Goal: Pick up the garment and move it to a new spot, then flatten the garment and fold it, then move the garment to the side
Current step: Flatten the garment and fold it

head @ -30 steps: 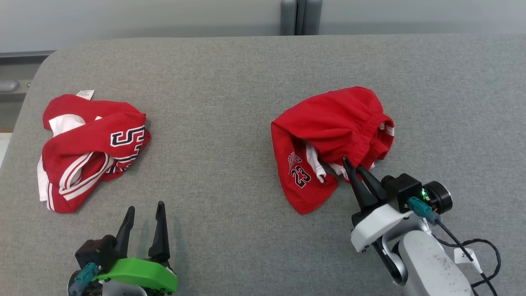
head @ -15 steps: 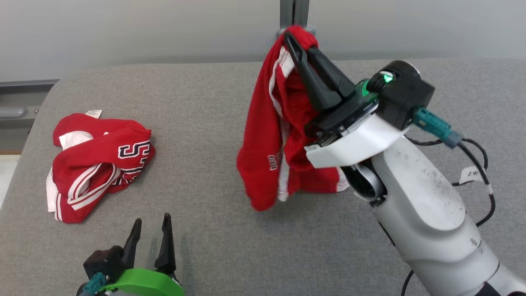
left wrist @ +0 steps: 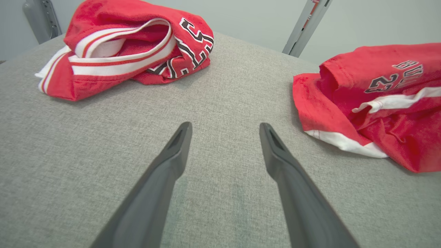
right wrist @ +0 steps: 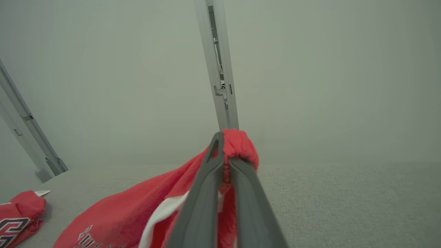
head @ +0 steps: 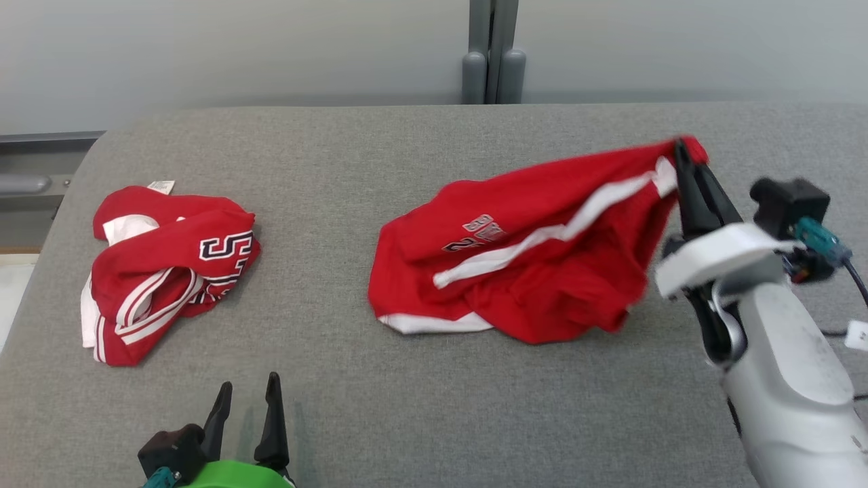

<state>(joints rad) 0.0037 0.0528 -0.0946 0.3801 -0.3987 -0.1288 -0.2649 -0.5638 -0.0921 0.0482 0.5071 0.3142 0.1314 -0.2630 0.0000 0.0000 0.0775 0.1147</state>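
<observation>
Nearest you, at the lower left of the head view, your left gripper (head: 249,381) sits low over the surface (head: 380,420); its two fingers are spread wide with nothing between them, and the left wrist view shows bare grey cloth in the gap.

Further out, near the middle, you have the shorts (head: 529,271); their left and near parts lie on the surface, with a white hem (head: 434,324) along the near edge and a dark number print facing up; a white stripe (head: 542,237) runs up across them toward the right.

The right end of the shorts is lifted off the surface and drawn up to your right gripper (head: 680,150); its fingers are clamped tight on a bunched red corner just past the top of the stripe, and the right wrist view shows that fabric pinched between them; the hanging edge below the grip is blurred.

Off to the left, well apart from the shorts, a jersey (head: 169,264) lies in a crumpled heap; it is red with white bands and black-and-white lettering, and a small white tag (head: 161,185) sticks out at its far edge.

Beyond the surface's far edge stands a grey post (head: 491,54), behind the middle; behind that is a pale wall (head: 237,54).
</observation>
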